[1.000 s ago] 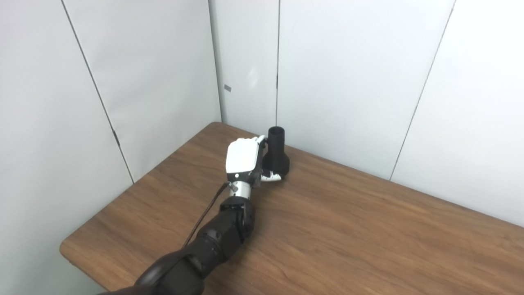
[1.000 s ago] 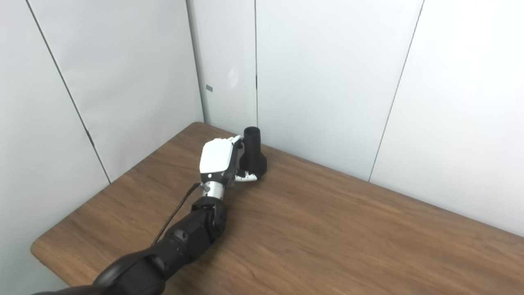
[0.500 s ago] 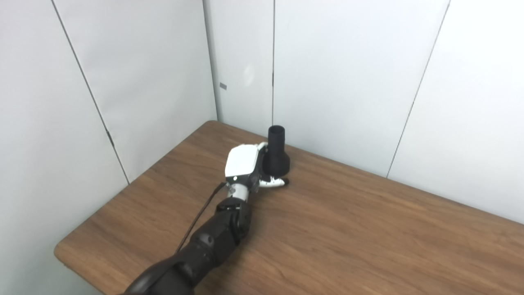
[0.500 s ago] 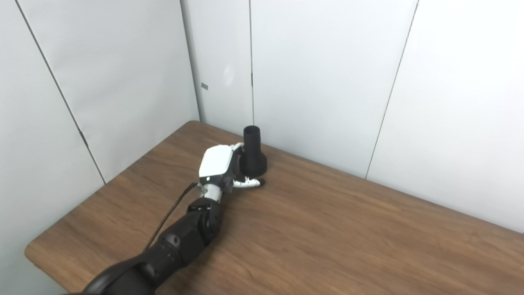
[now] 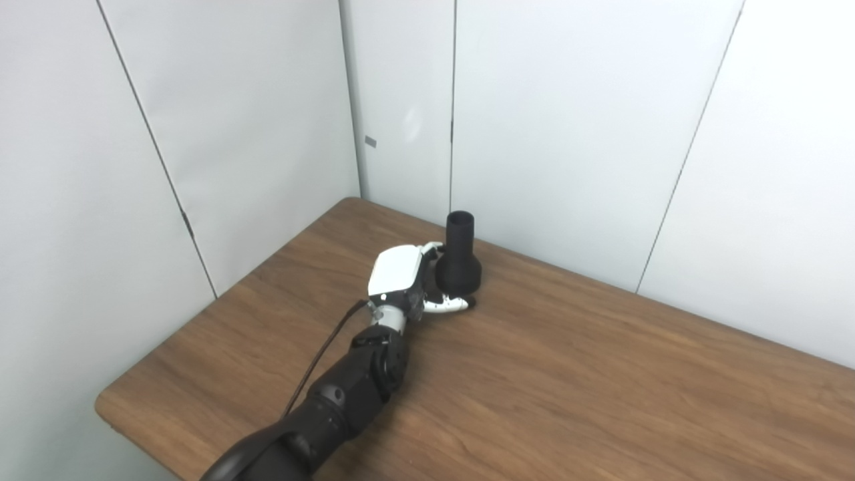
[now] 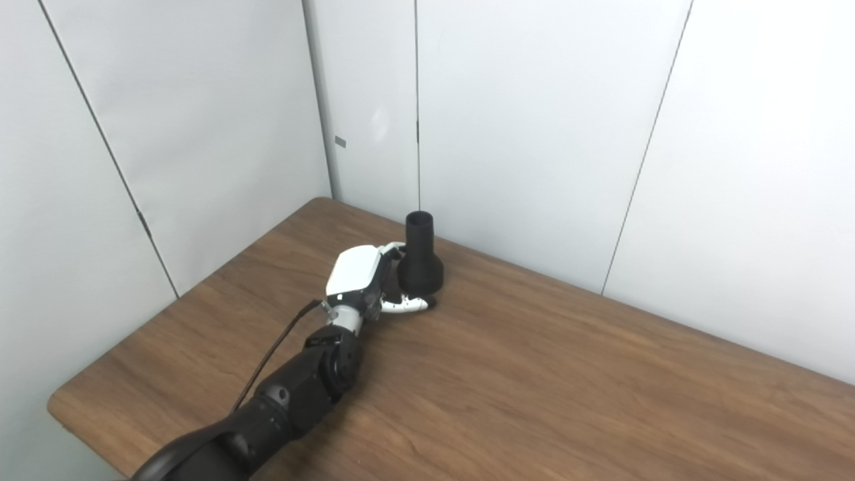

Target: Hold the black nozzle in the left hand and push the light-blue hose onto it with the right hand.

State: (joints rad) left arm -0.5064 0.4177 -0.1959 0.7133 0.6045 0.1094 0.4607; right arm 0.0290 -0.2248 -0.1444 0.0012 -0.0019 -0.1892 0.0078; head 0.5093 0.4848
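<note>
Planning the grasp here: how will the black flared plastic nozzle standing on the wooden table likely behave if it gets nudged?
The black flared plastic nozzle stands upright on its wide base, so it probably resists tipping. It looks rigid and hollow, likely light, so the left hand beside it may slide it across the smooth wooden table. Knocked over, its round body would likely roll.

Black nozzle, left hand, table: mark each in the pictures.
black nozzle [image 5: 458, 270], left eye view, on its flared base.
left hand [image 5: 395, 271], left eye view, on its white back.
table [image 6: 568, 374], right eye view, on bare wood.
</note>
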